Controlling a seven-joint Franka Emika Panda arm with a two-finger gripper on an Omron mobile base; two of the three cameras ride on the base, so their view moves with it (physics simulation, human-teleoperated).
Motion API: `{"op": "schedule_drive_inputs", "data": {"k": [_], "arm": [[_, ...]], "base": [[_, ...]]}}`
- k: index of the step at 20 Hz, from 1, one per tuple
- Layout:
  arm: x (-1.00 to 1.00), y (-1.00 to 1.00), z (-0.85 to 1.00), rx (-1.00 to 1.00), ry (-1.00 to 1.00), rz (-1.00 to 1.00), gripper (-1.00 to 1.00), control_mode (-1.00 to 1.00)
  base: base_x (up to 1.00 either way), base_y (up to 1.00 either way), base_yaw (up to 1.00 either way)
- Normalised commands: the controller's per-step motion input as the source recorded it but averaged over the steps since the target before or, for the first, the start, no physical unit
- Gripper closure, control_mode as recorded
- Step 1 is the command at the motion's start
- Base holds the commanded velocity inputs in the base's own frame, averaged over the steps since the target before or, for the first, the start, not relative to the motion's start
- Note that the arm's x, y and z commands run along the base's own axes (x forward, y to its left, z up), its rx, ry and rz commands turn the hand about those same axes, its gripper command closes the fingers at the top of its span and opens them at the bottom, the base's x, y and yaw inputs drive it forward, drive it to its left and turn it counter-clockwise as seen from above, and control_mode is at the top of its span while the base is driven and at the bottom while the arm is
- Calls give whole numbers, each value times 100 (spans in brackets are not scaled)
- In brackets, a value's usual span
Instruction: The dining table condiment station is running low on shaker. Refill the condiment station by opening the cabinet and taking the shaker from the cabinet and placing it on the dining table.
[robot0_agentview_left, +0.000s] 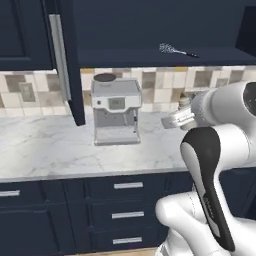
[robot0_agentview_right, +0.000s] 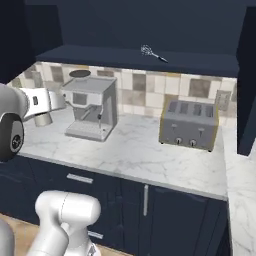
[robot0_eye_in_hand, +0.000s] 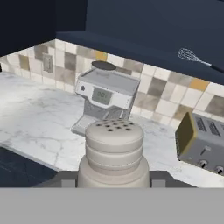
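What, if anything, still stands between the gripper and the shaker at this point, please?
Nothing does: the shaker sits between the gripper's fingers, held out over the marble worktop, in front of the coffee machine.

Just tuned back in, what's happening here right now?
The gripper is shut on the shaker, holding it up over the marble worktop in front of the coffee machine. The cabinet door is open, with a whisk on its shelf. A toaster sits to the right.

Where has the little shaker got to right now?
The shaker sits in the gripper, held out over the worktop in front of the coffee machine and left of the toaster.
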Motion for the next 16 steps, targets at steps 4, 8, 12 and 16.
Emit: {"op": "schedule_drive_inputs", "data": {"k": [4, 8, 12, 16], "arm": [[0, 0, 0, 0, 0, 0, 100, 100], [0, 0, 0, 0, 0, 0, 100, 100], [0, 0, 0, 0, 0, 0, 100, 100], [0, 0, 0, 0, 0, 0, 100, 100]], "base": [[-51, 62, 62], [-18, 70, 74], [-15, 78, 73], [-15, 76, 72]]}}
